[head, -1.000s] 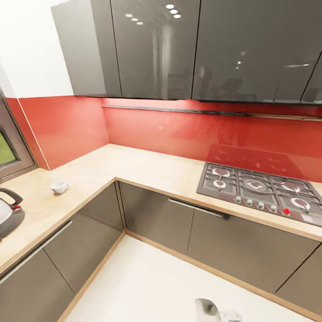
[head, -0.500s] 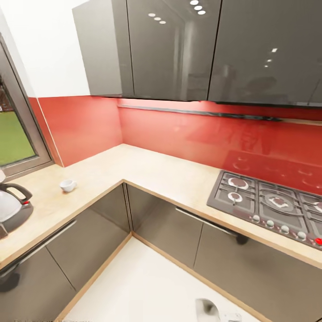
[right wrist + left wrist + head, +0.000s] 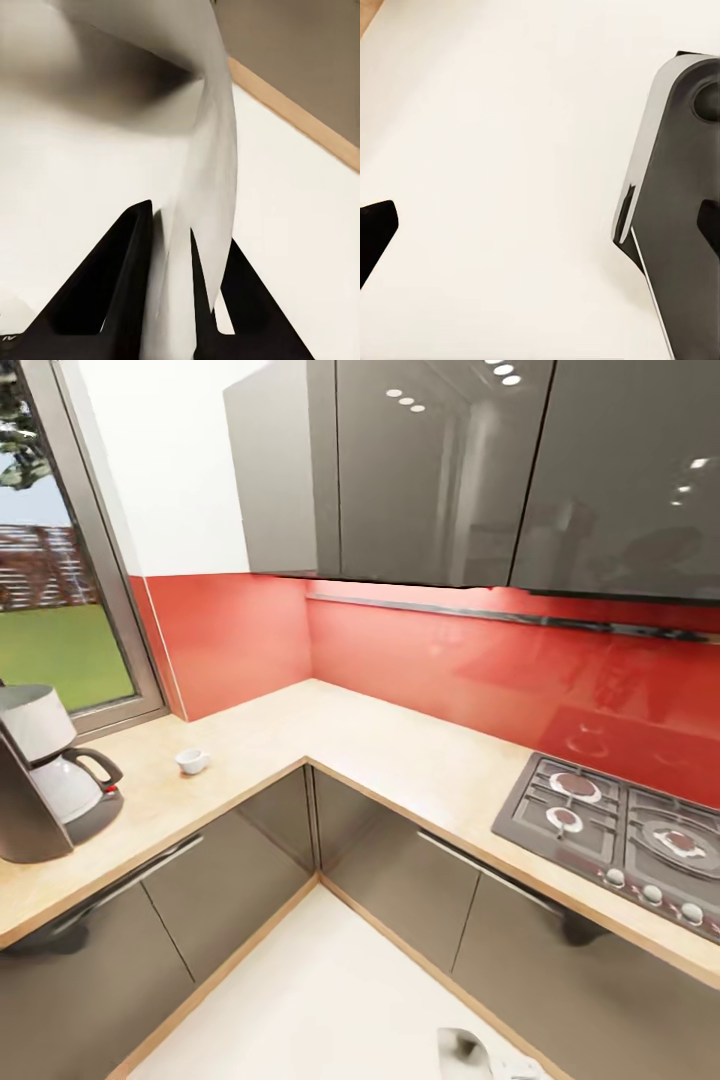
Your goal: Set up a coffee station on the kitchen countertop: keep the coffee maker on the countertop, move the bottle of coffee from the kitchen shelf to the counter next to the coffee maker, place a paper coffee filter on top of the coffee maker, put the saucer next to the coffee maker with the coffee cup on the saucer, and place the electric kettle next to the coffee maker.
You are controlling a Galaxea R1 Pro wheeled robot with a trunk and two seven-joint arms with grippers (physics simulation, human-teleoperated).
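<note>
One L-shaped beige countertop (image 3: 380,745), red backsplash (image 3: 420,660)

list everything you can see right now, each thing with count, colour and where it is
coffee maker: 1, dark grey with a white top and a clear carafe, on the countertop by the window
coffee cup: 1, white, on the countertop, apart from the coffee maker
paper coffee filter: 1, white, between the right gripper's fingers
countertop: 1, beige, L-shaped, running round the corner
gas hob: 1, grey, set into the countertop's right stretch
wall cabinets: a row, glossy dark grey, above the red backsplash
window: 1, grey frame, lawn outside, behind the coffee maker
floor: cream, below the base cabinets
right gripper: 1, black fingers, shut on the filter
left gripper: 1, black fingertips wide apart, above the floor
</note>
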